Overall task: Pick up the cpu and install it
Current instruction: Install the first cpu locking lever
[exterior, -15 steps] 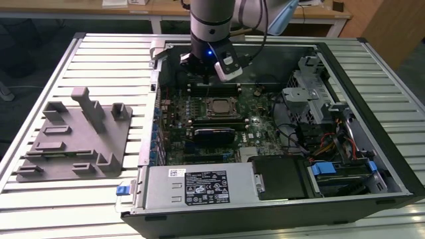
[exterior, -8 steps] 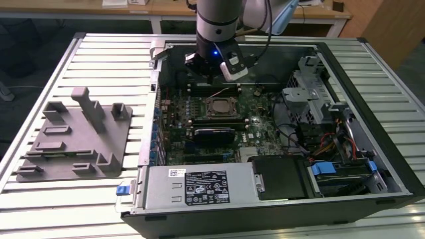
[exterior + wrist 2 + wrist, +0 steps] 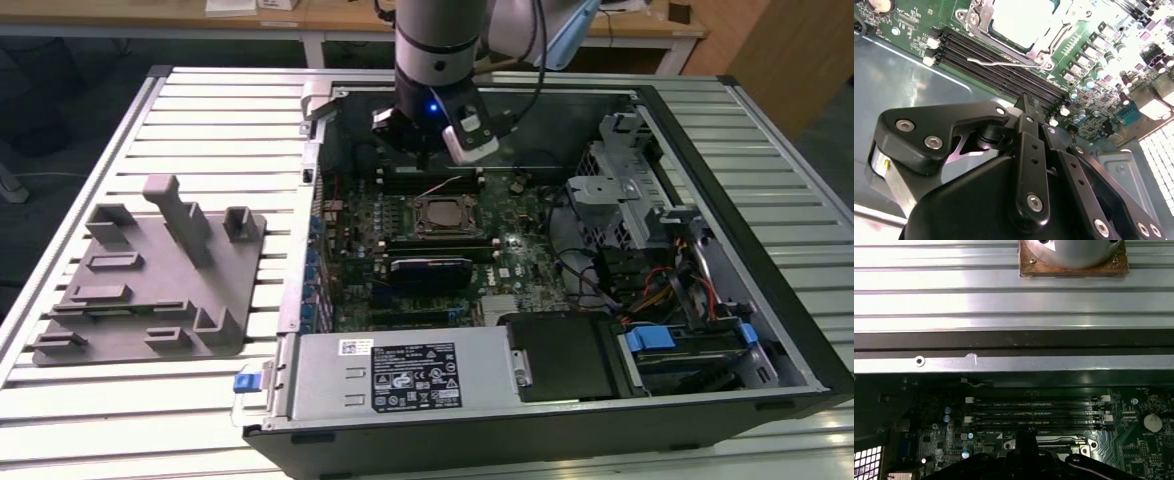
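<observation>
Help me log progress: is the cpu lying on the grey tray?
No, in the exterior view the cpu sits inside the socket on the motherboard, apart from the grey tray.

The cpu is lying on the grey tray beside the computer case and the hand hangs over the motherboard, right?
No. In the exterior view the cpu sits in the socket on the motherboard, not on the grey tray; the hand does hang over the motherboard.

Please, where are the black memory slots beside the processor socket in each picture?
Exterior view: memory slots just behind the socket frame, under the arm.
Second wrist view: memory slots between the socket frame and the grey case panel.
First wrist view: memory slots between the socket frame and the case rim.
Shared landmark: the socket frame.
</observation>
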